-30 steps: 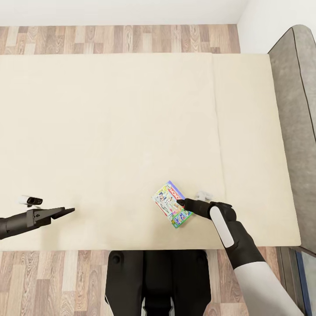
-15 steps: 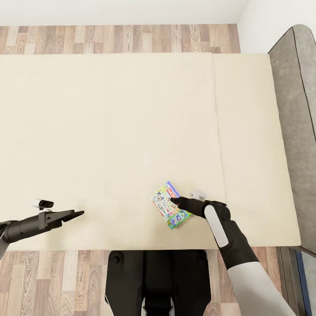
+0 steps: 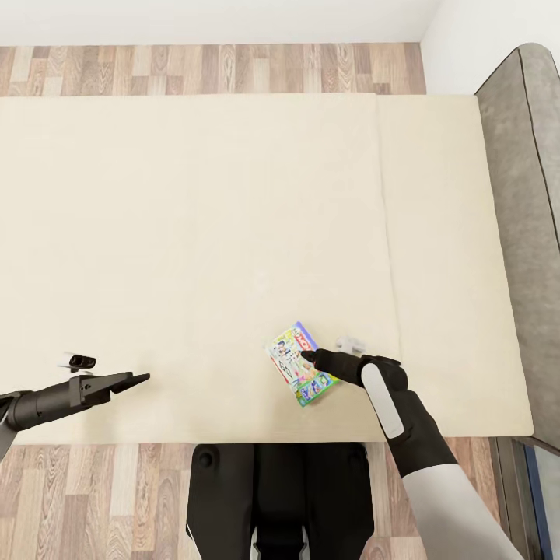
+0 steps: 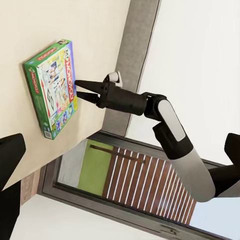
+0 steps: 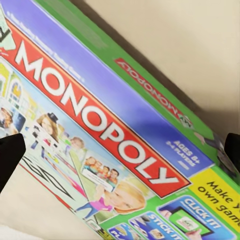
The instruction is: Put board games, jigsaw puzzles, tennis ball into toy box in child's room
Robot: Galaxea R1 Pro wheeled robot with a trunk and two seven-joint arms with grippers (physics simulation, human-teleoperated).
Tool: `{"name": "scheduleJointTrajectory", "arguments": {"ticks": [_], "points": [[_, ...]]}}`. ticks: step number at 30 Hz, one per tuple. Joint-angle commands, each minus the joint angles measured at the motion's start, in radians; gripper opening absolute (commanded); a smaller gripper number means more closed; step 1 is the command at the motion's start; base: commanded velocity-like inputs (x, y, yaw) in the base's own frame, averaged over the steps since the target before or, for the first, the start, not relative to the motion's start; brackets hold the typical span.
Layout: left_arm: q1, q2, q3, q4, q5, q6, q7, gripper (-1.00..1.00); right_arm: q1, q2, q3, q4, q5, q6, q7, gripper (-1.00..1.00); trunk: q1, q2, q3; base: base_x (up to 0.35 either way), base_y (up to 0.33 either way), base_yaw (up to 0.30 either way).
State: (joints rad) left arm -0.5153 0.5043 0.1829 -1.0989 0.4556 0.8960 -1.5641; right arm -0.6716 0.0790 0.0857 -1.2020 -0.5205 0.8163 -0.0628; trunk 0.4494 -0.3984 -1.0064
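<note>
Mid-pickup of the flat purple-blue-and-green Monopoly game carton lying near the front edge of the wide cream-beige bed: right claw spread over its right edge, not yet clenched, left claw released, idle far left; next, likely straddle the edge, close, lift.

The Monopoly carton, just in front of the right gripper, looks like glossy printed cardboard. Beneath it the bed has a matt, smooth cream cloth top. The gripper's fingers are matt black, plastic-looking. The floor, below the left gripper, is pale wood plank with visible grain.
</note>
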Motion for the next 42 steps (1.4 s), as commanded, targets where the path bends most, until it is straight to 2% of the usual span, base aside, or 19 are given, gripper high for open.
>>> {"name": "scheduleJointTrajectory", "arguments": {"ticks": [1, 42], "points": [[0.000, 0.000, 0.000, 0.000, 0.000, 0.011, -0.004, 1.00, 0.000, 0.001, 0.000, 0.000, -0.007, 0.004, -0.007, 1.00, 0.001, -0.002, -0.001, 0.000, 0.000, 0.000], [0.000, 0.000, 0.000, 0.001, 0.000, 0.012, -0.004, 1.00, 0.000, 0.008, 0.002, 0.012, -0.008, 0.031, -0.005, 1.00, 0.001, -0.002, -0.001, 0.000, 0.024, 0.000]]}}
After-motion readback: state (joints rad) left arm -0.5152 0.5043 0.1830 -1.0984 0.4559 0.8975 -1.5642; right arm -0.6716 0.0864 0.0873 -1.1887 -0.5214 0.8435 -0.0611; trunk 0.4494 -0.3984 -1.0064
